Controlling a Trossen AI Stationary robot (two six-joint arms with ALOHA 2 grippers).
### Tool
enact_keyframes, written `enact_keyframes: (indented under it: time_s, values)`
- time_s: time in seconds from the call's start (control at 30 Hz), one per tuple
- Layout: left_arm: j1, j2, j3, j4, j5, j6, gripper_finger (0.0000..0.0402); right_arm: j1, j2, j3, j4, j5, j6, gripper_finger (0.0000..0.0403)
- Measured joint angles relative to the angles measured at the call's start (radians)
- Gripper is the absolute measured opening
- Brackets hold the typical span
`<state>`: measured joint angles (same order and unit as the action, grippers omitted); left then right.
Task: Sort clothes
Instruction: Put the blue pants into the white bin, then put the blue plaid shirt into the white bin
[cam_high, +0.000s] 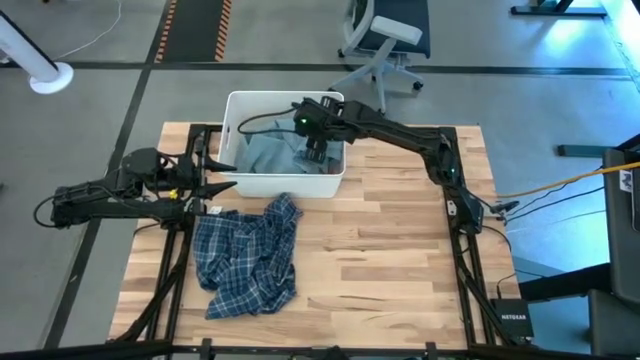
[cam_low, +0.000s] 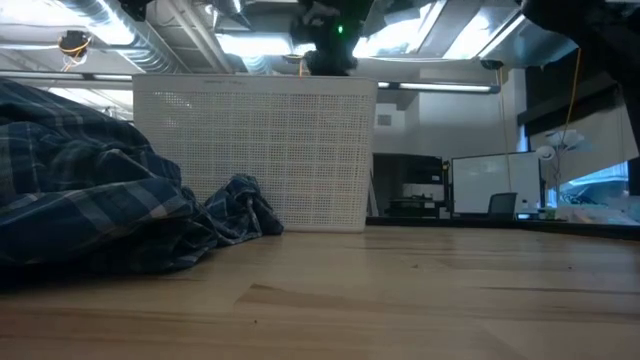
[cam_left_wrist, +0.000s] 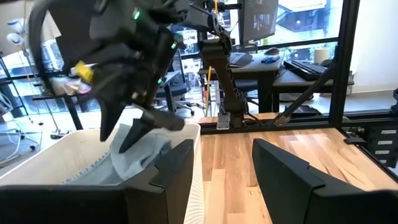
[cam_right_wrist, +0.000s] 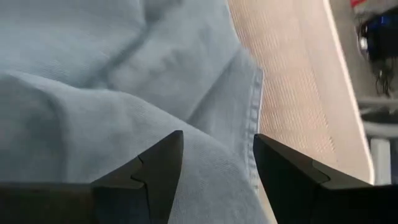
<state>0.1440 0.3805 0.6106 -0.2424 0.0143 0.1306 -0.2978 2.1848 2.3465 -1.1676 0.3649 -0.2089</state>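
Observation:
A white plastic bin (cam_high: 232, 110) stands at the far middle of the table with a grey-blue piece (cam_high: 268, 155) lying inside it. My right gripper (cam_high: 318, 155) hangs open over the bin's right half and slants down. Its fingers (cam_right_wrist: 163, 163) stand apart just above a hemmed fold of that piece (cam_right_wrist: 186, 81). A blue-white plaid shirt (cam_high: 250, 255) lies crumpled on the table in front of the bin. My left gripper (cam_high: 222, 175) waits open and level at the bin's left side, with nothing between its fingers. My right gripper comes at the grey-blue piece (cam_left_wrist: 146, 152) from above, slanting down, with its fingers spread. The cloth lies slack in the bin beneath them. I cannot tell whether the fingertips touch it.
The bin's mesh wall (cam_low: 255, 150) rises behind the shirt (cam_low: 90, 190) in the low view. Bare wood (cam_high: 400, 260) stretches over the table's right half and near side. Beyond the far edge stands an office chair (cam_high: 385, 40).

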Motion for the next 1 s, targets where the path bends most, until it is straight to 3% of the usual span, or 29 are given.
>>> enact_keyframes:
  time_s: [0.5,0.67,0.93,1.0]
  values:
    - [0.000,0.001,0.000,0.000,0.000,0.005,0.0159,-0.037,0.029,-0.322,0.196,-0.062,0.002,0.0216]
    - [0.000,0.001,0.000,-0.001,0.000,0.006,0.0159,-0.014,0.009,-0.264,0.183,-0.025,-0.050,0.0216]
    - [0.000,0.001,0.000,-0.001,0.000,0.002,0.0159,0.114,-0.049,0.007,0.059,0.142,-0.129,0.0216]
    - [0.000,0.000,0.000,-0.001,0.000,-0.003,0.0159,0.162,-0.081,-0.008,0.089,0.164,-0.134,0.0216]
